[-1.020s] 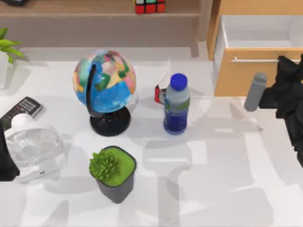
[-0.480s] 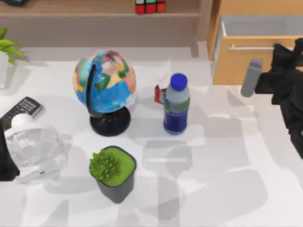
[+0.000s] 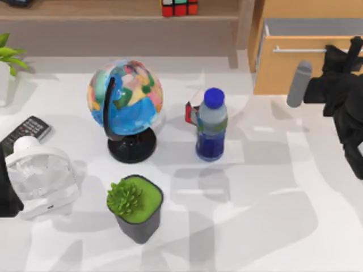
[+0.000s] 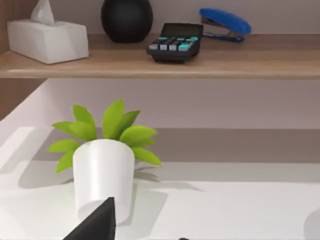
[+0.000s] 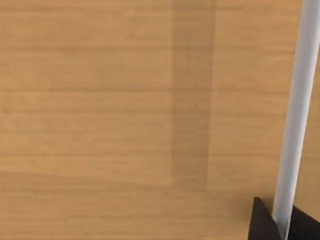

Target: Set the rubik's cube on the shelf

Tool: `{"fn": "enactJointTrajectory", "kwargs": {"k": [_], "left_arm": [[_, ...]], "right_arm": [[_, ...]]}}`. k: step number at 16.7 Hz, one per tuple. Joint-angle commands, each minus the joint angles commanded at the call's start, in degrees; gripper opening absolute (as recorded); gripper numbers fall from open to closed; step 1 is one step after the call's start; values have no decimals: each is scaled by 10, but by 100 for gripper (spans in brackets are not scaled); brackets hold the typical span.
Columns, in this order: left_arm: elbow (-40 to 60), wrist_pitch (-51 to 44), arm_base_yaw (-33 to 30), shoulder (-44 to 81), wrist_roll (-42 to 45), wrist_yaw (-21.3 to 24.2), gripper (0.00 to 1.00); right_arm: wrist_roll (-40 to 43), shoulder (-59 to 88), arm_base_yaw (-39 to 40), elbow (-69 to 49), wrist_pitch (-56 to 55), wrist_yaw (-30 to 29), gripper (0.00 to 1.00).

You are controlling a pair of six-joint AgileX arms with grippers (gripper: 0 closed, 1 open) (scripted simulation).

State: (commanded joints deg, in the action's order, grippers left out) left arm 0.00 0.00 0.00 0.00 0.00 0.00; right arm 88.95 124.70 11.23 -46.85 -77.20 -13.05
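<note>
Top view: you have the rubik's cube [image 3: 179,7] already sitting on the shelf [image 3: 113,8], at the far edge of the bench and a bit right of the shelf's middle, nothing holding it. Judging by that, the placing itself looks done. What seems left is the drawer [image 3: 295,65] at the far right corner, which is not fully shut; a strip of its inside shows behind the front panel. Your right gripper [image 3: 340,54] is at the drawer front, on the silver handle [image 3: 300,50]. From above you cannot tell how wide its fingers are. The left arm [image 3: 7,192] is parked at the bench's left edge, beside the white fan [image 3: 39,175]. The globe [image 3: 125,93], bottle [image 3: 211,124] and potted plant [image 3: 135,205] stand mid-bench, well apart from either gripper.

Left wrist view: you see one dark fingertip [image 4: 97,222] in front of a white pot of green leaves [image 4: 104,172], holding nothing. The shelf [image 4: 160,62] beyond carries a tissue box [image 4: 47,37], calculator [image 4: 175,44] and stapler [image 4: 225,22]. Open or shut, cannot tell.

Right wrist view: your right gripper's fingers [image 5: 262,222] straddle the handle [image 5: 295,115], close on both sides, tight against the wood drawer front [image 5: 100,100]. It looks clenched on the bar.
</note>
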Motion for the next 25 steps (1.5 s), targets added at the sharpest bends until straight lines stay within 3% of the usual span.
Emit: {"fn": "enactJointTrajectory", "kwargs": {"k": [20,25], "left_arm": [[0,0,0,0,0,0,100],[0,0,0,0,0,0,100]], "right_arm": [[0,71,-18,-164,93,18,0],[0,71,-18,-164,93,18,38]]}}
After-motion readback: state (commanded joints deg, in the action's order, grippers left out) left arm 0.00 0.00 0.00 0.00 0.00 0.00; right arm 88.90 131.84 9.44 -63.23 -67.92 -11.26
